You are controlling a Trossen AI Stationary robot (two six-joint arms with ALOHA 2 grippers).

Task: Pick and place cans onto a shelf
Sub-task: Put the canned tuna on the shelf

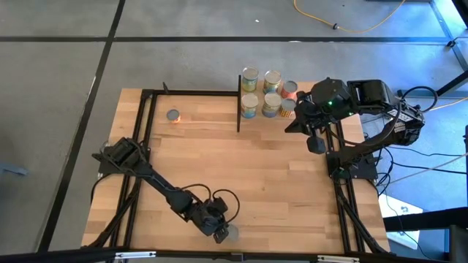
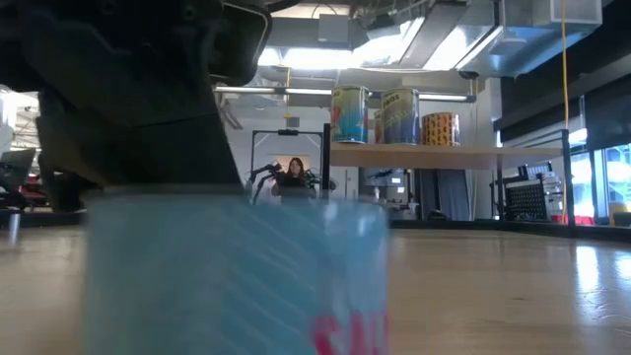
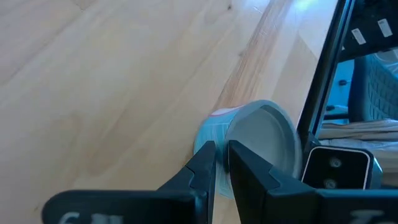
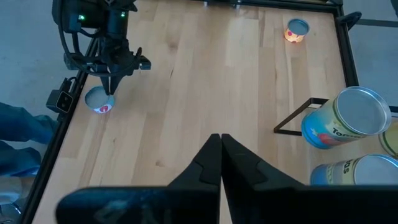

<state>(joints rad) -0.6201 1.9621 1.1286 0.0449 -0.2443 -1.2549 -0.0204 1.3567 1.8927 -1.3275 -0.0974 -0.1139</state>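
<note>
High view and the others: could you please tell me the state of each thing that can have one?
Left gripper: down at the near can.
Right gripper: jaws shut, empty, beside the shelf.
Near can: upright on the table's front edge.
Lone can: upright, apart from the rest.
Shelf cans: upright, grouped together.
Shelf: standing, loaded with cans.

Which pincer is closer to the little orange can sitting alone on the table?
Left, I think. The left pincer is at the table's near edge, diagonally across from the orange can. The right pincer sits farther, beyond the shelf.
</note>
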